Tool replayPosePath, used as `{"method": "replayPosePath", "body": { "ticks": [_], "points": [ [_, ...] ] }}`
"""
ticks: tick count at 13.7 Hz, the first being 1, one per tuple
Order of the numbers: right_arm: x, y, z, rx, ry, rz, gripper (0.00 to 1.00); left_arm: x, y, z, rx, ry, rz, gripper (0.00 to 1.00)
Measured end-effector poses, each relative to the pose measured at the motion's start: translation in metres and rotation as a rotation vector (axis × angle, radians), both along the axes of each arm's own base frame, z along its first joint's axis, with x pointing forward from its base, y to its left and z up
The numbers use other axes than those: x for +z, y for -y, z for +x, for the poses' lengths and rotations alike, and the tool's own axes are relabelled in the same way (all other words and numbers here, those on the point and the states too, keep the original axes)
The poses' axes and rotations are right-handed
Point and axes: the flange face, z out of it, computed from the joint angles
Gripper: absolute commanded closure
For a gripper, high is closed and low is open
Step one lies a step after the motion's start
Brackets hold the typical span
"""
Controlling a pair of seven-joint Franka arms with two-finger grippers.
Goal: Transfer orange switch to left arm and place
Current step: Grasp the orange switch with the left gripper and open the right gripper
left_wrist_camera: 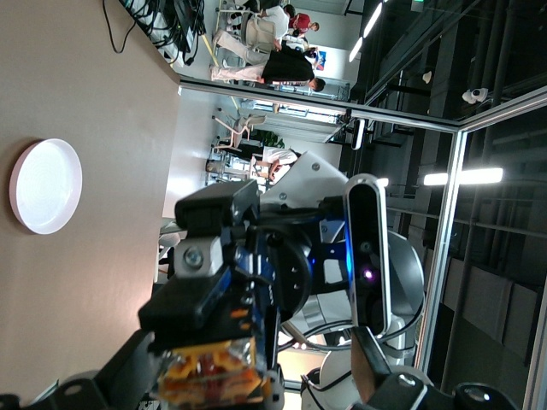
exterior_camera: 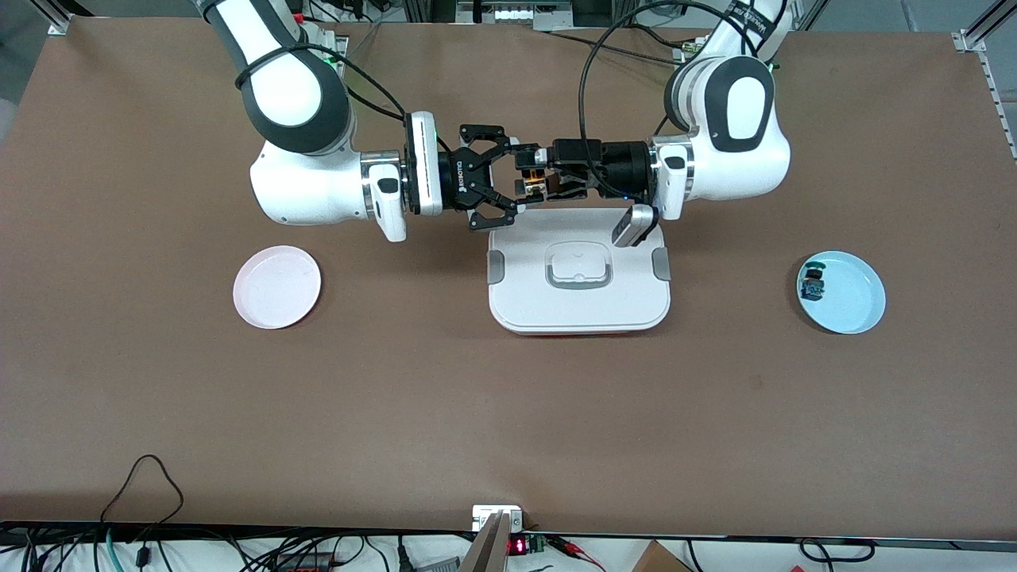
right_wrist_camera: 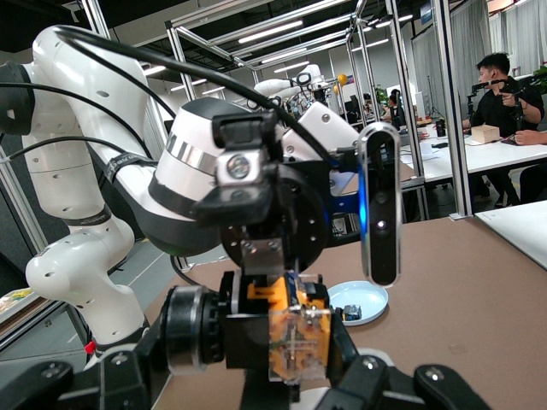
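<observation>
The orange switch [exterior_camera: 534, 186] is held in the air over the edge of the white box [exterior_camera: 578, 274] nearest the robots' bases. My right gripper [exterior_camera: 531, 173] is shut on it. The switch fills the lower part of the left wrist view [left_wrist_camera: 209, 377] and shows in the right wrist view [right_wrist_camera: 295, 340] with its orange and clear end facing the camera. My right gripper [exterior_camera: 512, 178] faces the left one. The left one is open, with one finger on each side of the switch and not touching it.
A pink plate [exterior_camera: 276, 287] lies toward the right arm's end of the table and also shows in the left wrist view [left_wrist_camera: 45, 185]. A light blue plate [exterior_camera: 850, 302] toward the left arm's end holds a small blue-green switch [exterior_camera: 813, 284].
</observation>
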Motion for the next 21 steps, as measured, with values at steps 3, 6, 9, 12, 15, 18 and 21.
{"method": "replayPosePath", "body": {
  "ticks": [3, 6, 9, 12, 15, 18, 21],
  "points": [
    [0.0, 0.0, 0.0, -0.005, 0.001, -0.002, 1.0, -0.008, -0.004, -0.01, -0.002, -0.01, 0.02, 0.31],
    [-0.001, -0.003, -0.001, -0.01, 0.004, -0.009, 1.0, -0.008, -0.006, -0.014, -0.001, -0.008, 0.028, 0.31],
    [-0.001, -0.005, -0.003, -0.011, 0.005, -0.011, 1.0, -0.008, -0.008, -0.013, 0.008, -0.008, 0.033, 0.36],
    [-0.001, -0.005, -0.003, -0.011, 0.005, -0.011, 1.0, -0.007, -0.018, -0.007, 0.027, -0.008, 0.033, 0.43],
    [-0.001, -0.005, -0.003, -0.012, 0.005, -0.011, 1.0, -0.007, -0.022, -0.004, 0.036, -0.007, 0.033, 0.48],
    [-0.001, -0.009, -0.006, -0.005, 0.004, -0.011, 1.0, -0.006, -0.023, -0.004, 0.037, -0.005, 0.033, 0.49],
    [0.0, -0.011, -0.006, -0.009, 0.005, -0.01, 1.0, -0.007, -0.031, 0.001, 0.055, -0.006, 0.035, 0.54]
  ]
}}
